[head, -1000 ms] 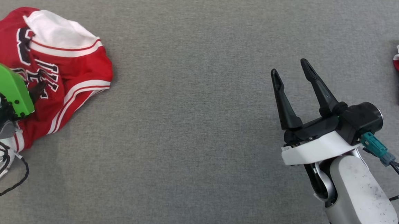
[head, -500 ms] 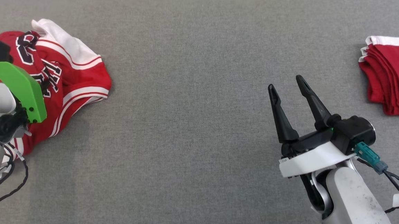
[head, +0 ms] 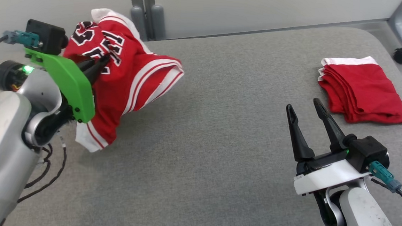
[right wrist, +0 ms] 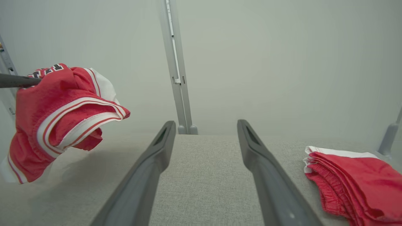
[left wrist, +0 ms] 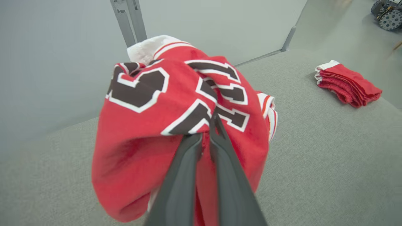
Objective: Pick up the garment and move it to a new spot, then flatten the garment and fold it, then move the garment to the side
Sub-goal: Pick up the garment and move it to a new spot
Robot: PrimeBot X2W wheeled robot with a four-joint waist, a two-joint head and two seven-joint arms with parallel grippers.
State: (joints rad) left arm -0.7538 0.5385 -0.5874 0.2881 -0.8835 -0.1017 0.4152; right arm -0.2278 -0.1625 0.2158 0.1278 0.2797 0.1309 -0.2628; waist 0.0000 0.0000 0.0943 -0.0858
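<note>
The left jaws are pinched almost shut on a bunch of the red jersey, biting into the cloth right beside the black lettering. The shirt hangs from them in a crumpled bundle over the far left part of the grey surface. Its lowest corner droops close to the surface, and I can't tell whether it touches. The right jaws stand wide with nothing between them. They hover low over the near right of the surface, well apart from the shirt. Beyond them, at the far right, a folded pile of red cloth with white edging lies flat.

From where I stand, only the first part looks done: the shirt is gripped and up off the surface. It has not yet been set down in a new spot. Spreading it flat, folding it and moving it aside are all left. The open middle of the surface looks like the natural place to lay it out. The free right arm will likely be needed to pull the bundle open.
</note>
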